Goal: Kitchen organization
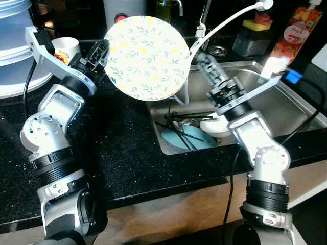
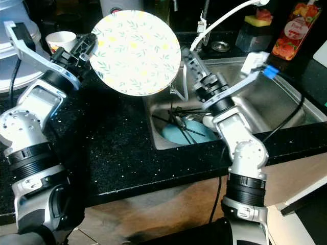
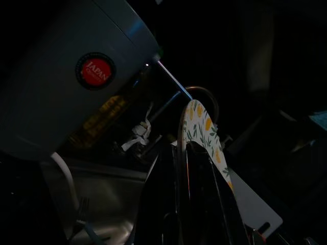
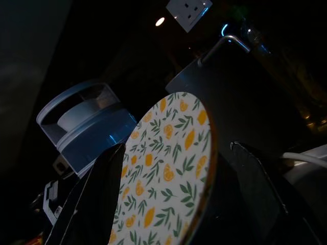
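**Mia:** Where was the lemon-and-leaf plate [image 1: 147,57]?

**Ben:** Up in the air, standing on its edge, above the black tabletop [image 1: 127,153] and the near corner of the sink [image 1: 265,102]. The left gripper [image 1: 102,55] pinched its rim at about 9 o'clock. In the left wrist view the two black fingers [image 3: 202,194] were squeezed on the thin rim.

**Mia:** And the right gripper [image 1: 200,60]?

**Ben:** It was at the plate's 3 o'clock side, with its fingers spread wide and the plate's edge between them. It was not squeezing anything, as far as I could see.

**Mia:** What could go wrong?

**Ben:** I think the plate could slip. Only one small pinch on the rim held it, and a plate is smooth and heavy. If the left gripper let go before the right one closed, it would fall.

**Mia:** Onto what?

**Ben:** Maybe into the sink, where a blue plate [image 1: 186,139], a white bowl [image 1: 217,126] and some dark chopsticks [image 1: 180,127] lay. It could crack.

**Mia:** Anything else?

**Ben:** The white hose [image 1: 225,23] hung just beside the right gripper, at the plate's 2 o'clock. It could catch there. A cup with a picture [image 1: 65,48] sat near the left arm at 9 o'clock and could get bumped.
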Robot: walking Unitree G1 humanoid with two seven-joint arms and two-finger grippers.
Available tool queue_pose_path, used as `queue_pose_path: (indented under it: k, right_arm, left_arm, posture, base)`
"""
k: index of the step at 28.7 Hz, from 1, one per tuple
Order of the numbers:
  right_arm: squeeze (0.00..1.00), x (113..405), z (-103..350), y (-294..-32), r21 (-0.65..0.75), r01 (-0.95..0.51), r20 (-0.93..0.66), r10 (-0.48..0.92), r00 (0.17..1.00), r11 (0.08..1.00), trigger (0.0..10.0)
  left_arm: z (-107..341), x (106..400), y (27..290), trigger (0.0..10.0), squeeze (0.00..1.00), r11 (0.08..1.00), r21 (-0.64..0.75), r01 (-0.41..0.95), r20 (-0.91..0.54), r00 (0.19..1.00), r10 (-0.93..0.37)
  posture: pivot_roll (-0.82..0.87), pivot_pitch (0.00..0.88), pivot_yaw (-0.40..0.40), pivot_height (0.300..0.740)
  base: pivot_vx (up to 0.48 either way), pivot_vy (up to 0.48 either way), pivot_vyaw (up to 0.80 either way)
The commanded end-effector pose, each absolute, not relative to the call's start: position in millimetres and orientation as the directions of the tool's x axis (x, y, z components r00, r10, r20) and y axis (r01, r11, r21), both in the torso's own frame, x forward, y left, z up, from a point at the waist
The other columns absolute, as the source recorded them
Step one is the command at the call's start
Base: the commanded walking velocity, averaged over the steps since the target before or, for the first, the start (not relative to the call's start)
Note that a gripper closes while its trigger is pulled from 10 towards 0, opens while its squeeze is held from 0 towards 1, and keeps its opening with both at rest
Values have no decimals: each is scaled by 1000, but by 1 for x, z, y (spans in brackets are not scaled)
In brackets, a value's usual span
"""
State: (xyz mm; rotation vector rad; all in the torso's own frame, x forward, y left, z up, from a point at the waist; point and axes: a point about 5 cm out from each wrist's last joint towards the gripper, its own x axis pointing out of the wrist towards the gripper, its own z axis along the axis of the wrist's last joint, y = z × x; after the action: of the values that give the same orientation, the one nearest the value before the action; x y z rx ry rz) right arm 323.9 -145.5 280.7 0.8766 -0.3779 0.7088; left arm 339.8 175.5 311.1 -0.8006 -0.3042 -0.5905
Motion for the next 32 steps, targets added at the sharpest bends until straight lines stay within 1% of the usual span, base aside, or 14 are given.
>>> queue_pose_path:
  k: [1,10,19,32]
  right_arm:
    - [0,325,280,-147,586,-698,563,413,716,412,10000]
    - [0,325,275,-143,615,-695,522,467,713,373,10000]
    - [0,323,275,-139,608,-707,519,494,698,361,10000]
    - [0,320,275,-134,601,-722,516,523,679,344,10000]
  left_arm:
    - [317,334,175,10000,0,547,-554,628,495,777,-390]
    - [317,333,169,10000,0,540,-546,641,493,766,-411]
    - [315,333,167,10000,0,527,-555,644,491,764,-418]
    - [311,335,164,10000,0,531,-566,630,473,776,-417]
  posture:
    - [130,55,-35,740]
    - [129,52,-36,740]
    - [127,43,-33,740]
    - [126,44,-30,740]
  base:
    - [0,0,0]
    - [0,0,0]
    - [0,0,0]
    - [0,0,0]
